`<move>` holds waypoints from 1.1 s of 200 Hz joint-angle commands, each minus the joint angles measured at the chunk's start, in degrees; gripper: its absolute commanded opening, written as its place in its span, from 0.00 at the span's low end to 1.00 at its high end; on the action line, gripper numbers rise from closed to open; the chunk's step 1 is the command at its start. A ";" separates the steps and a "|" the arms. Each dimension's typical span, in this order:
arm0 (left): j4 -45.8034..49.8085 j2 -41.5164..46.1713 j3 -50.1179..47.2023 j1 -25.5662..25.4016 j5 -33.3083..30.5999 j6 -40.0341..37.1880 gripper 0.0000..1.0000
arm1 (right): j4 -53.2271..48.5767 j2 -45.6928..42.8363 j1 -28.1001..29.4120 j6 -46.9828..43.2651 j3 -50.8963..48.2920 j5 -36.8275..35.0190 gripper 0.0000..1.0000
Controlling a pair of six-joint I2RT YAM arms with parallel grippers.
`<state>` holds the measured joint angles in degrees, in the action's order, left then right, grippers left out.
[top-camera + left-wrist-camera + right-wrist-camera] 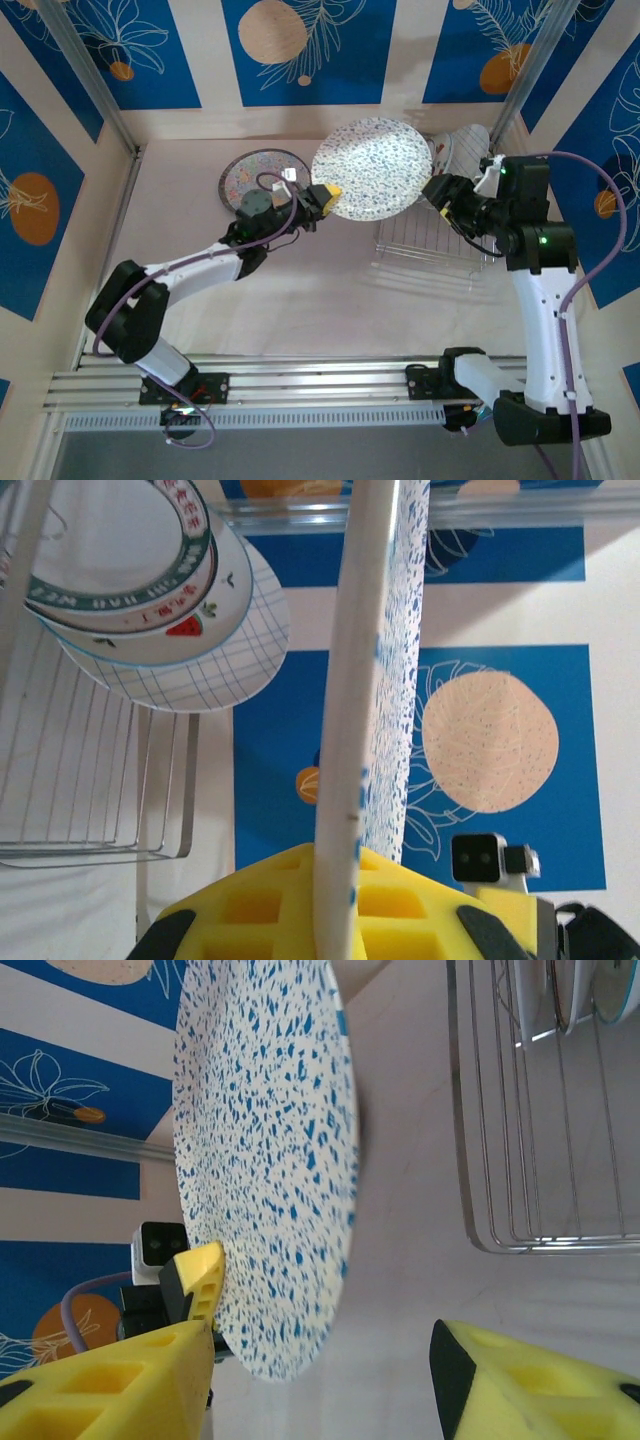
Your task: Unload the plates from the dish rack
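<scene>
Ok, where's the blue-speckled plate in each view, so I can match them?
Top external: speckled plate upper centre, dish rack to its right.
Left wrist: speckled plate edge-on, vertical down the centre; dish rack at left.
Right wrist: speckled plate seen obliquely, left of centre; dish rack upper right.
Shared landmark: the dish rack.
</scene>
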<state>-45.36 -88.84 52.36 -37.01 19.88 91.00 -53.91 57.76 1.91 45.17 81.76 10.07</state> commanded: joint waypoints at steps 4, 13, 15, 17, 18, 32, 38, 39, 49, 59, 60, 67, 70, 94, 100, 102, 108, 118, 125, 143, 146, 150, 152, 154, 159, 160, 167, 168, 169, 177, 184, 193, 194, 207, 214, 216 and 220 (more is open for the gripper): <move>-4.61 4.65 -1.08 3.46 0.66 -0.71 0.00 | 3.54 -3.28 3.06 -4.15 1.20 -5.89 0.60; -4.09 5.20 -1.66 4.63 1.10 -0.88 0.00 | 5.21 -4.14 4.42 -5.44 0.54 -7.09 0.60; -3.94 5.42 -1.76 4.86 1.19 -0.86 0.00 | 5.59 -4.28 4.70 -5.79 0.38 -7.30 0.60; -3.83 5.60 -1.94 5.11 1.27 -0.83 0.00 | 6.06 -4.42 5.01 -6.10 0.21 -7.55 0.60; -3.75 5.60 -2.06 5.24 1.29 -0.87 0.00 | 6.30 -4.50 5.20 -6.25 0.19 -7.66 0.60; -2.93 6.61 -2.89 6.85 1.74 -1.25 0.00 | 9.93 -5.86 7.92 -8.83 -1.54 -9.56 0.60; -2.49 7.03 -3.29 7.59 1.91 -1.50 0.00 | 12.02 -6.58 9.22 -10.08 -2.68 -10.35 0.60; -2.47 7.06 -3.39 7.67 1.92 -1.51 0.00 | 12.40 -6.72 9.45 -10.27 -2.80 -10.47 0.60; -1.72 7.76 -4.06 8.81 2.07 -1.91 0.00 | 15.90 -7.78 11.39 -12.37 -4.71 -11.17 0.60; -0.97 8.43 -4.79 9.98 2.31 -2.22 0.00 | 18.63 -8.57 13.01 -14.12 -6.17 -11.60 0.60; -0.87 8.51 -4.89 10.05 2.33 -2.27 0.00 | 18.91 -8.64 13.20 -14.31 -6.30 -11.62 0.60; -0.25 8.96 -5.34 10.82 2.43 -2.56 0.00 | 20.39 -8.86 14.26 -15.60 -7.01 -11.95 0.60; 0.01 9.13 -5.55 11.09 2.44 -2.66 0.00 | 20.88 -8.90 14.81 -16.07 -7.25 -12.10 0.60; 2.47 10.47 -7.20 13.65 2.83 -3.92 0.00 | 24.19 -8.68 19.27 -21.72 -8.14 -13.50 0.60; 3.11 10.68 -7.57 14.34 3.10 -4.30 0.00 | 24.95 -8.67 20.33 -23.12 -8.42 -13.95 0.60; 3.33 10.70 -7.61 14.52 3.18 -4.42 0.00 | 25.23 -8.57 20.68 -23.59 -8.51 -14.05 0.60; 3.65 10.79 -7.96 15.22 3.47 -4.64 0.00 | 25.78 -8.46 21.69 -24.92 -8.56 -14.60 0.61; 3.70 10.94 -8.85 16.36 3.59 -4.69 0.00 | 26.45 -8.19 23.27 -27.06 -8.78 -15.63 0.61; 4.02 10.96 -9.30 17.02 3.66 -4.97 0.00 | 26.96 -7.82 24.12 -28.45 -8.89 -16.01 0.61; 5.70 11.48 -10.15 18.81 3.68 -6.22 0.00 | 28.58 -7.22 25.88 -30.93 -9.35 -16.41 0.62; 5.99 11.49 -10.23 19.09 3.75 -6.50 0.00 | 28.64 -7.10 26.06 -31.24 -9.38 -16.39 0.62; 6.32 11.57 -10.34 19.50 3.84 -6.81 0.00 | 28.77 -6.83 26.16 -31.46 -9.34 -16.31 0.62; 6.58 11.56 -10.34 19.63 3.87 -6.91 0.00 | 28.84 -6.75 26.20 -31.57 -9.33 -16.20 0.62; 6.66 11.51 -10.41 19.81 3.99 -7.09 0.00 | 28.90 -6.62 26.21 -31.68 -9.33 -16.10 0.63; 7.00 11.45 -10.51 20.25 4.16 -7.29 0.00 | 28.97 -6.39 26.25 -31.89 -9.34 -15.84 0.62; 7.02 11.43 -10.52 20.28 4.22 -7.40 0.00 | 29.00 -6.28 26.27 -31.94 -9.34 -15.77 0.62; 7.21 11.34 -10.79 21.04 4.37 -7.55 0.00 | 29.21 -6.00 26.30 -32.10 -9.41 -15.21 0.62; 7.17 11.28 -10.83 21.12 4.38 -7.57 0.00 | 29.25 -5.91 26.30 -32.13 -9.37 -15.10 0.62; 7.20 11.26 -10.85 21.20 4.38 -7.63 0.00 | 29.28 -5.86 26.30 -32.15 -9.35 -15.00 0.63; 7.14 11.23 -11.25 21.90 4.44 -7.85 0.00 | 29.75 -5.58 26.30 -32.44 -9.65 -14.12 0.62; 7.30 11.08 -11.63 22.37 4.52 -8.18 0.00 | 30.06 -5.36 26.30 -32.73 -9.85 -13.45 0.63; 7.52 11.02 -11.99 23.10 4.49 -8.62 0.00 | 30.71 -5.16 26.40 -33.09 -10.16 -12.39 0.63; 7.55 10.99 -12.05 23.16 4.48 -8.72 0.00 | 30.80 -5.14 26.39 -33.11 -10.28 -12.33 0.63; 7.96 10.77 -12.53 24.22 4.38 -9.69 0.00 | 31.30 -5.03 26.47 -33.30 -10.80 -12.00 0.63; 8.18 10.62 -12.74 24.72 4.44 -10.35 0.00 | 31.45 -5.07 26.49 -33.32 -11.07 -11.98 0.63; 8.30 10.59 -12.79 24.89 4.44 -10.50 0.00 | 31.44 -5.08 26.52 -33.31 -11.26 -11.93 0.63; 8.48 10.34 -12.81 25.13 4.47 -10.86 0.00 | 31.57 -5.08 26.50 -33.38 -11.39 -11.79 0.63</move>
<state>-34.39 -79.77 39.68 -13.72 22.92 83.59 -24.97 52.84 27.97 13.69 71.40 -3.33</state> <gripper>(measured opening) 0.066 0.629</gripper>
